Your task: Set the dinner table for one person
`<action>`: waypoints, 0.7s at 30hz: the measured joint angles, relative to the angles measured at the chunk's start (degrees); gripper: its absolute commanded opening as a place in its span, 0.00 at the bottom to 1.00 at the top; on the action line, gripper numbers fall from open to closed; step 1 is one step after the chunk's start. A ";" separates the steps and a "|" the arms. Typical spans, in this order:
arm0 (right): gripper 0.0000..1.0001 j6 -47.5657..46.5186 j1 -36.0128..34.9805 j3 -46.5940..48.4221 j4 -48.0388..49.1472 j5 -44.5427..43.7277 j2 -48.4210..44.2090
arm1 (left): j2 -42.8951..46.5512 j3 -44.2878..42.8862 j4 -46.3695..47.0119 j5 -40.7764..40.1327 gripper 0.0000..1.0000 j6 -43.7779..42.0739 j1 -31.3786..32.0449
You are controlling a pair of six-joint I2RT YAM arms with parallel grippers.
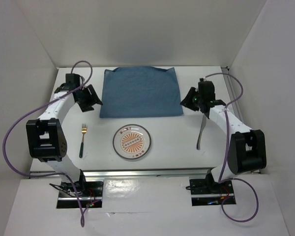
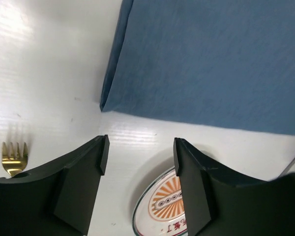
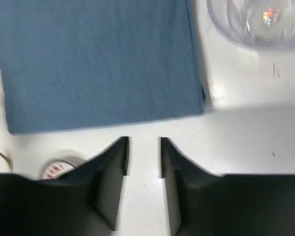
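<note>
Dinner table: the white tabletop [image 1: 162,129] holds everything.
Plate: the patterned plate [image 1: 132,142] sits at the near middle, between the two arms.
Fork: the gold-headed fork [image 1: 82,140] lies at the plate's 9 o'clock, apart from the rim, tines toward 12.
Knife: the knife [image 1: 200,133] lies at the plate's 3 o'clock, also apart, its far end under the right arm.
Cloth: the blue cloth [image 1: 140,92] is spread flat at the plate's 12 o'clock, just beyond the rim.
Glass: a clear glass [image 3: 258,17] shows only in the right wrist view, past a corner of the cloth.
Left gripper: the left gripper [image 2: 140,147] has its fingers well apart with nothing between them, by the cloth's near left corner.
Right gripper: the right gripper [image 3: 143,147] shows a narrow gap and holds nothing, by the near right corner.
Done: plate, fork and knife look placed.
Left: probably the cloth needs folding or placing beside the plate, and perhaps the glass needs bringing closer.
</note>
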State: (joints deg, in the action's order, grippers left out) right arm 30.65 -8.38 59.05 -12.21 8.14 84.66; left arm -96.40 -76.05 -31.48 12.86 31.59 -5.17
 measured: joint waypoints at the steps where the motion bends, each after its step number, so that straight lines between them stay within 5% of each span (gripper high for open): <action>1: 0.51 0.52 0.00 -1.73 -0.02 0.20 0.00 | -0.35 1.27 0.00 -0.11 0.73 0.15 0.35; 5: 0.69 2.47 0.00 -6.29 -0.24 1.51 0.20 | -2.23 3.67 0.13 -0.22 0.72 0.42 1.16; 14: 0.71 4.26 0.00 -6.54 2.73 2.08 5.49 | -9.18 4.00 2.86 -0.44 0.69 2.43 1.20; 21: 0.77 4.48 0.00 -4.96 3.21 -0.37 11.56 | -11.08 4.04 3.93 -0.83 0.56 3.43 1.73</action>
State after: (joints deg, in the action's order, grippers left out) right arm 35.14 -8.38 54.08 -8.99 7.77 96.23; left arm -107.48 -72.01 -27.55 12.03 35.03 -3.44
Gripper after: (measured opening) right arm 0.718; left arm 0.597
